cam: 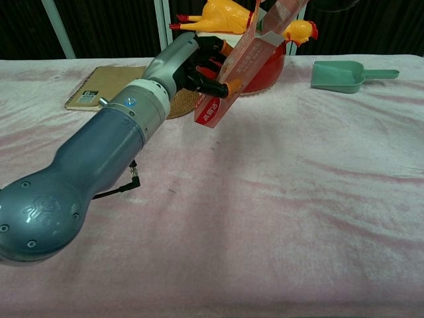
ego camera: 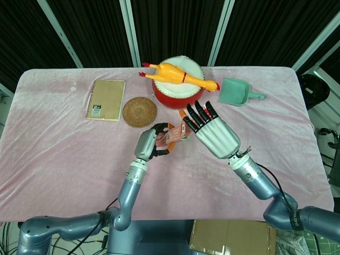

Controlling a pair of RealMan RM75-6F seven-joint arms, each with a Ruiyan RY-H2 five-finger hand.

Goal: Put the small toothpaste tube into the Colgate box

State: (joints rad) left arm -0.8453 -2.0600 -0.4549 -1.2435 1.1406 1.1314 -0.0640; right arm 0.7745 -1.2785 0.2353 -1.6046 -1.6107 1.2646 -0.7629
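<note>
My left hand (ego camera: 147, 144) grips the lower end of the red and white Colgate box (ego camera: 171, 137). It holds the box above the pink cloth, slanted with its open end up and to the right. The chest view shows the same hand (cam: 189, 63) wrapped round the box (cam: 235, 73), with an open flap at the top. My right hand (ego camera: 212, 134) is just right of the box mouth. Its fingers are stretched out straight and apart and hold nothing. The small toothpaste tube shows at the box mouth. The box's inside is hidden.
Behind the hands stands a red drum (ego camera: 178, 94) with a yellow rubber chicken (ego camera: 178, 74) lying across it. A woven coaster (ego camera: 139, 111) and a notebook (ego camera: 106, 99) lie at the back left. A green scoop (ego camera: 236, 91) is at the back right.
</note>
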